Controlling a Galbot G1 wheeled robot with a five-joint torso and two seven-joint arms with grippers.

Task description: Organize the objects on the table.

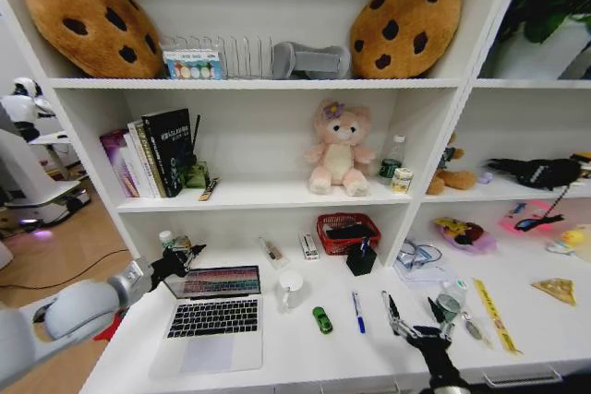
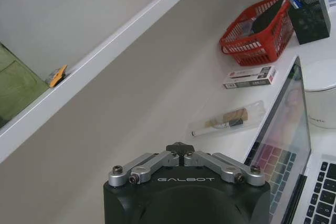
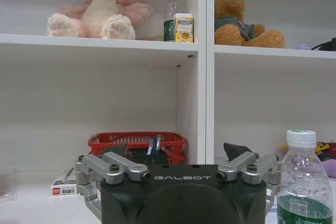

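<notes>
While the open silver laptop [image 1: 214, 313] occupies the left part of the white worktop [image 1: 295, 357], the left gripper [image 1: 181, 262] sits at the upper left corner of its screen, jaws pressed together with nothing between them, as the left wrist view shows; this placement suggests the lid is the item in hand, probably to be folded down so the machine takes less room. Beside the screen stands the white cup [image 1: 290, 287], upright and close to the lid edge, so a swinging lid or arm could nudge it. Further along lie the tiny green toy [image 1: 321, 319] and the blue pen [image 1: 358, 312], both flat on the worktop and well apart from either gripper. Behind them, against the back wall, a red basket [image 1: 347, 232] and a black holder [image 1: 361, 257] already act as collecting points for loose stationery. The right gripper [image 1: 413, 331] hovers low near the front edge, to the right of the blue pen, its jaws spread and empty, a pose suited to waiting for a pick. A clear bottle [image 3: 304, 182] stands upright close by it in the right wrist view. The yellow ruler [image 1: 493, 314] lies at the far right, untouched. Sorting appears to be at an early stage, most items lying loose.
</notes>
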